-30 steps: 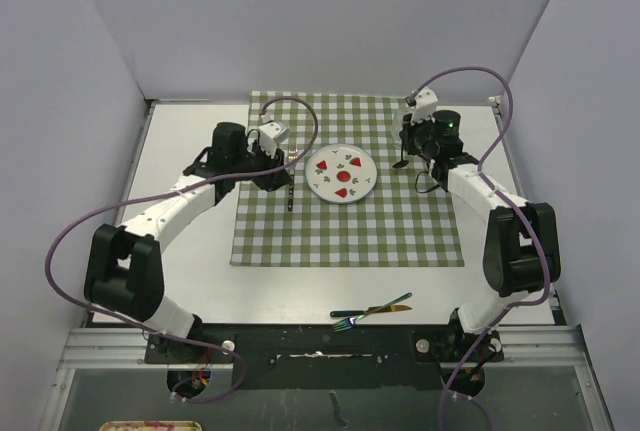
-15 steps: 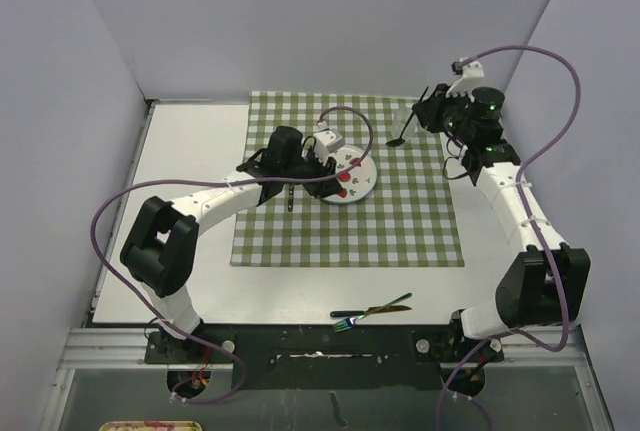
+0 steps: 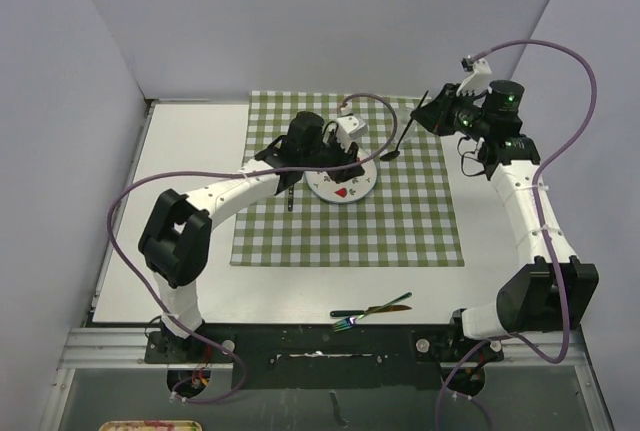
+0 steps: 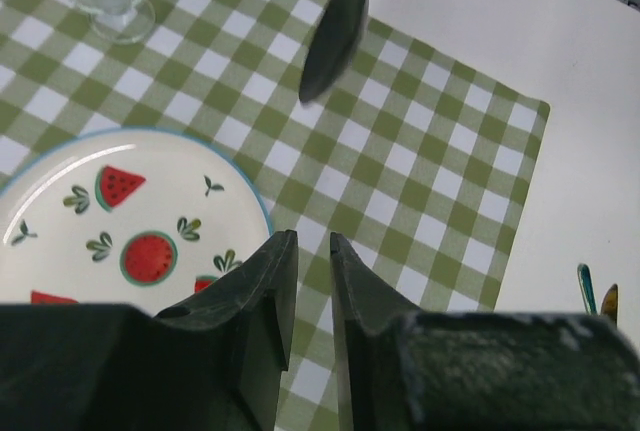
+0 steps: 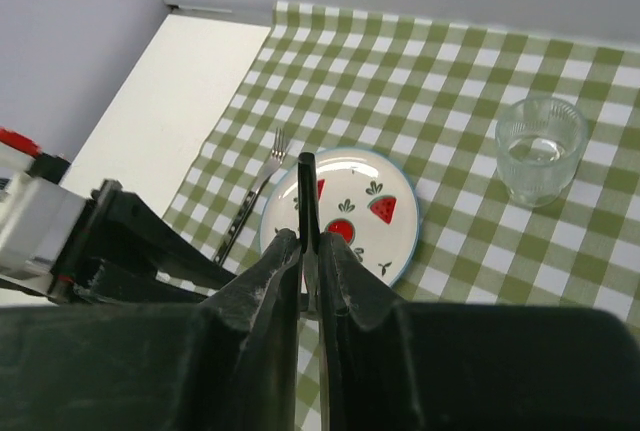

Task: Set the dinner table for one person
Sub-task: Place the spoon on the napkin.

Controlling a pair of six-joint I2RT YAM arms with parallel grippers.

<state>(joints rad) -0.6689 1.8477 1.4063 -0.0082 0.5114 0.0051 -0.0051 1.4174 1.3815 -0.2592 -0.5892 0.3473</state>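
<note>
The right tool (image 5: 308, 241) is clamped on the thin handle of a dark spoon (image 4: 335, 36), which hangs tilted, bowl down, above the green checked cloth (image 3: 400, 221). The left tool (image 4: 313, 241), its jaws a narrow slit apart and empty, hovers over the rim of a watermelon-print plate (image 4: 165, 166). A clear glass (image 5: 541, 151) stands beyond the plate.

A second ago the left tool was left of the plate, beside the fork (image 5: 262, 176), which lies unmoved. The right tool has drawn back toward the cloth's far right corner. The white counter (image 3: 190, 151) lies beneath both.
</note>
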